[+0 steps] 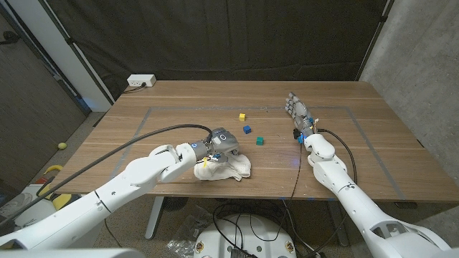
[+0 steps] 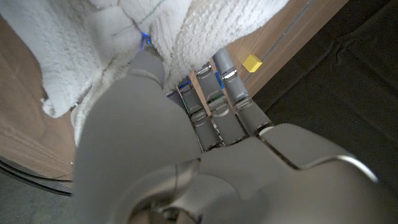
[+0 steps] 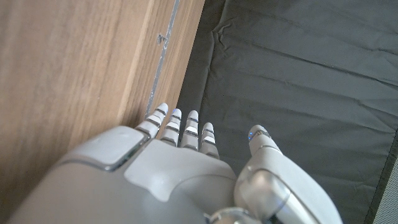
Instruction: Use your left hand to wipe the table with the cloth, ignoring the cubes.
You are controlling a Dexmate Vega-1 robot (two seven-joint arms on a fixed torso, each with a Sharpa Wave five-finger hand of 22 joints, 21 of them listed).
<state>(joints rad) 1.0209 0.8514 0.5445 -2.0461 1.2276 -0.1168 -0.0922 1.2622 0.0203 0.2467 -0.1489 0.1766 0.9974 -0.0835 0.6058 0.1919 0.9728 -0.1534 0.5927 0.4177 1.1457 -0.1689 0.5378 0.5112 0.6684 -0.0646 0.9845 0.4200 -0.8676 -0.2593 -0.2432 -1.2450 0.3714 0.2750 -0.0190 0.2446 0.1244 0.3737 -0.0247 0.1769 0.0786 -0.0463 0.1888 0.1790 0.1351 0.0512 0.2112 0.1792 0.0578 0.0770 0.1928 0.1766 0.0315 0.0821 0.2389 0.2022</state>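
Wooden table [image 1: 373, 165]: left hand [image 1: 219, 143] fingers press the cloth [image 1: 229, 169]; right hand [image 1: 297, 111] fingers straight, holding nothing.

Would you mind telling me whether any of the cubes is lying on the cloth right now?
No, the yellow cube, blue cube and green cube all sit on bare wood beyond the cloth.

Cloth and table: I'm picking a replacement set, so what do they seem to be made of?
The cloth looks like white terry cotton: a nubby, looped pile shows in the left wrist view. The table looks like matte wood or wood veneer, with long brown grain streaks.
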